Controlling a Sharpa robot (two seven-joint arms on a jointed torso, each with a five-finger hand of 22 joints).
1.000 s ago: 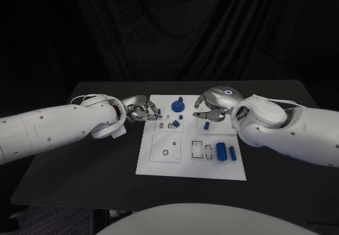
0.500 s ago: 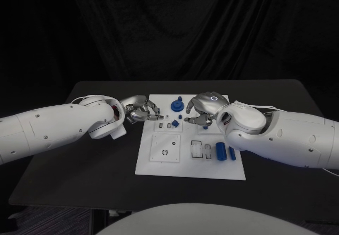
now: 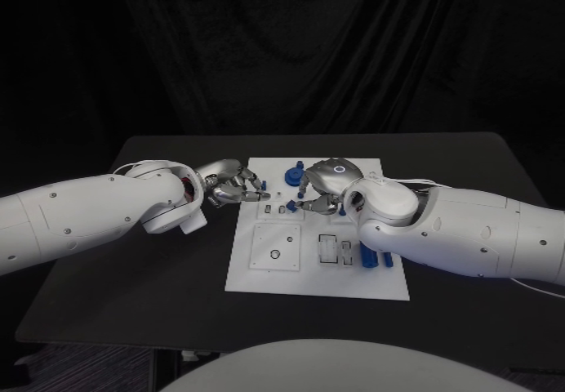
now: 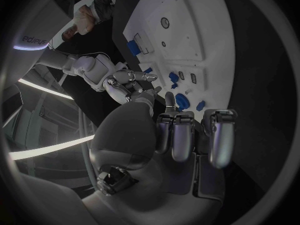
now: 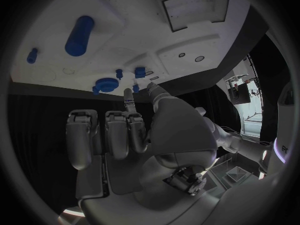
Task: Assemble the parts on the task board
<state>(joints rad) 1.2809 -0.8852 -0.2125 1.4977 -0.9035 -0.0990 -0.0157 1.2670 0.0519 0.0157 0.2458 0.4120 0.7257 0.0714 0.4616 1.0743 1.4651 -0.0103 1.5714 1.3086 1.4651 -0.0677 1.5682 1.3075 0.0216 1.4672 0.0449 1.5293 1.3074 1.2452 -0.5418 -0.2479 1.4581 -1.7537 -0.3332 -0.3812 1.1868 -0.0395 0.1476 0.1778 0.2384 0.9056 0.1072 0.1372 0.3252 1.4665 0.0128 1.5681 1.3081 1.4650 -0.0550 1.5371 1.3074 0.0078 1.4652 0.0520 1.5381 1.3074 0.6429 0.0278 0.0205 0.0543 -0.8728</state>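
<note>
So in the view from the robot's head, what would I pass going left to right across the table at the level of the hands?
Left arm → left hand → task board → right hand → right arm.

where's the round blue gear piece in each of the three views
Head view: blue gear stands at the board's far edge, between the two hands.
Left wrist view: blue gear just past the left hand's fingertips.
Right wrist view: blue gear at the board's edge, just past the right hand's fingertips.
Shared landmark: the white board.
</note>
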